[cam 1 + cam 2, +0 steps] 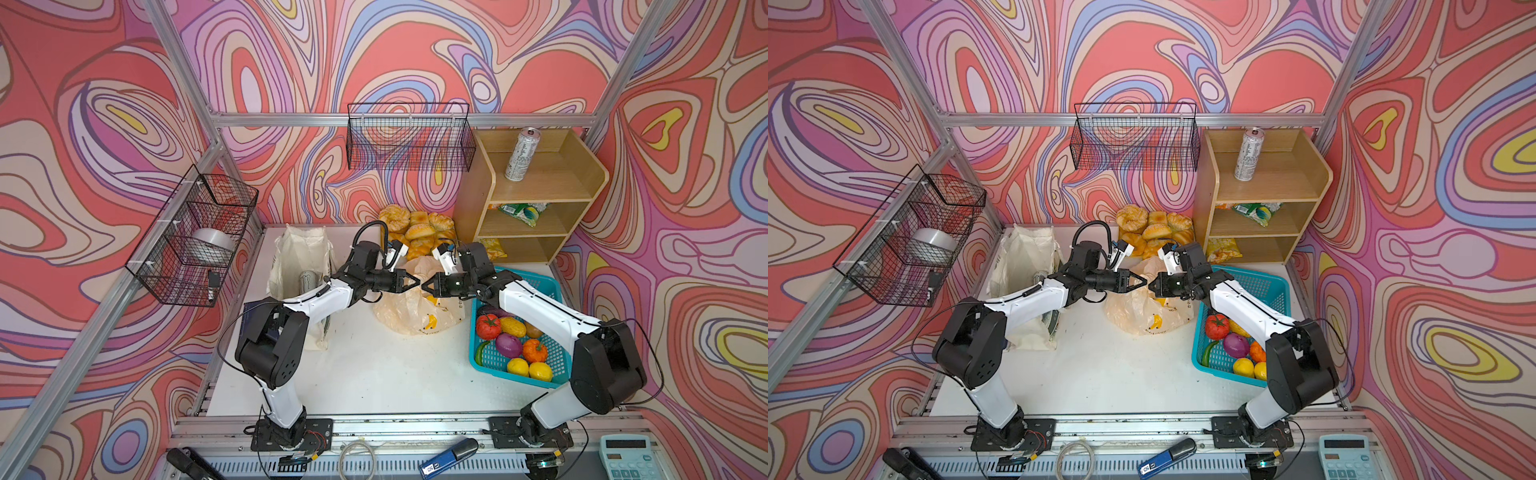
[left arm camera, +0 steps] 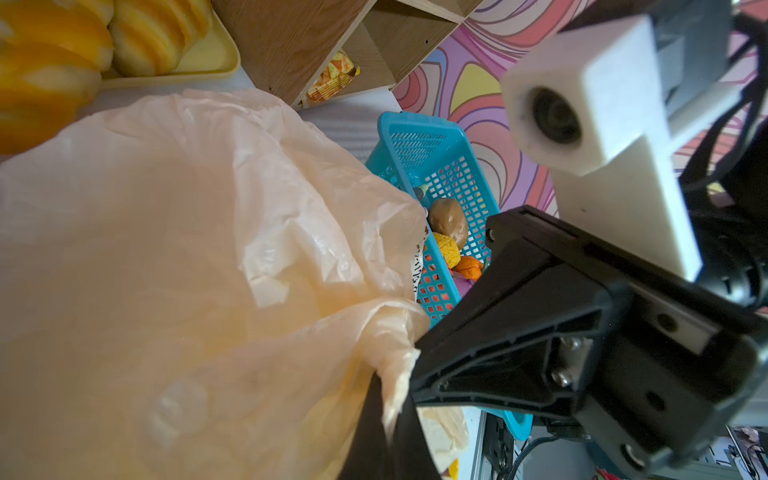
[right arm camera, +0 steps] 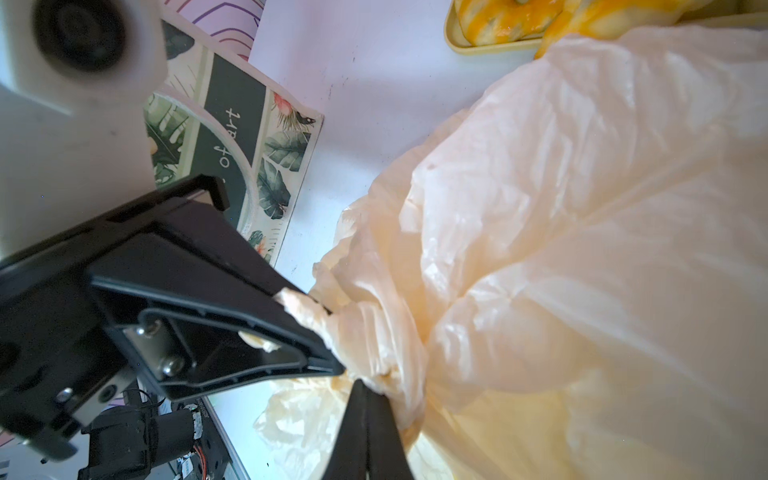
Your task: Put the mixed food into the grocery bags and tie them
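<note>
The cream plastic bag with banana prints (image 1: 415,309) (image 1: 1144,311) lies mid-table, its top gathered. My left gripper (image 1: 415,283) (image 2: 390,419) and right gripper (image 1: 424,286) (image 3: 365,399) meet tip to tip above it, each shut on a twist of the bag's plastic. The cloth tote (image 1: 297,253) stands at the left behind the left arm, with a can (image 1: 305,283) inside. Another silver can (image 1: 521,154) and a snack packet (image 1: 525,212) sit on the shelf. Lemons (image 1: 530,369) and a green cucumber (image 1: 480,353) lie in the teal basket (image 1: 544,282).
Bread rolls (image 1: 415,232) on a tray sit at the back, close behind the grippers. The wooden shelf (image 1: 478,195) stands back right. Wire baskets (image 1: 409,137) (image 1: 195,237) hang on the walls. A calculator (image 1: 627,457) lies on the front rail.
</note>
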Controlling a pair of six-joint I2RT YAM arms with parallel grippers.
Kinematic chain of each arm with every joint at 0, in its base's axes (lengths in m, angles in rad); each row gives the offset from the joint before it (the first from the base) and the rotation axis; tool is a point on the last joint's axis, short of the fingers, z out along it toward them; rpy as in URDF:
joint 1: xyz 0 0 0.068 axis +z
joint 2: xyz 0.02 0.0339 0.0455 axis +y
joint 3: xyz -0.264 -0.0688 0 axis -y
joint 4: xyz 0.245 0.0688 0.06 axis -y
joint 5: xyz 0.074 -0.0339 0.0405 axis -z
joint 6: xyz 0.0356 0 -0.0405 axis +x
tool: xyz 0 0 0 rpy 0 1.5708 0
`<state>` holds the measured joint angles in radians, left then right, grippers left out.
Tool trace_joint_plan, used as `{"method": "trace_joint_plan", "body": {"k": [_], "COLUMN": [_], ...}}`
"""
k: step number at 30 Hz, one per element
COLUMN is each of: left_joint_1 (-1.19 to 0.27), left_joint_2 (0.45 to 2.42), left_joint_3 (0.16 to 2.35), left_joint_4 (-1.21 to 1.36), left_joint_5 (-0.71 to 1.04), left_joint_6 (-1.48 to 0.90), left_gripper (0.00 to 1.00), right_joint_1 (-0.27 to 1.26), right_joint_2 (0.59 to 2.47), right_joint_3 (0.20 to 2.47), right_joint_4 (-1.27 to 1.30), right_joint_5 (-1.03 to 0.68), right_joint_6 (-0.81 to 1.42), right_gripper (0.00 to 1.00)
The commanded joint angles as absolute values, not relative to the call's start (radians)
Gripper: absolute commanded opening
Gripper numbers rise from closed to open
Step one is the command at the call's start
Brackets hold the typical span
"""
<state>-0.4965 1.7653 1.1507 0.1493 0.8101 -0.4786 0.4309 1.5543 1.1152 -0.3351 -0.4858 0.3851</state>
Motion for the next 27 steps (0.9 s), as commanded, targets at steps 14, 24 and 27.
{"method": "trace_joint_plan", "body": {"k": [14,24,27], "left_joint_1": [-0.636,-0.701,-0.707], "left_joint_2": [1.550,1.506,1.503], "left_joint_3": [0.996,0.953,0.952], "left_joint_4": [0.267,0.327,0.324], "left_joint_5": [0.358,0.215,0.206], "left_joint_6": [-0.195,-0.060,-0.045], "left_gripper": [0.00,0.00,0.00], "right_joint_1": [0.310,0.364,0.379], "right_joint_2": [1.340,1.331,1.343], "right_joint_3": [1.065,0.953,0.928], "right_joint_4": [-0.272,-0.086,-0.027], "right_joint_5": [-0.659,-0.684,-0.689], "right_joint_6": [0.824,1.061,1.105], "right_gripper": [0.58,0.63,0.64]}}
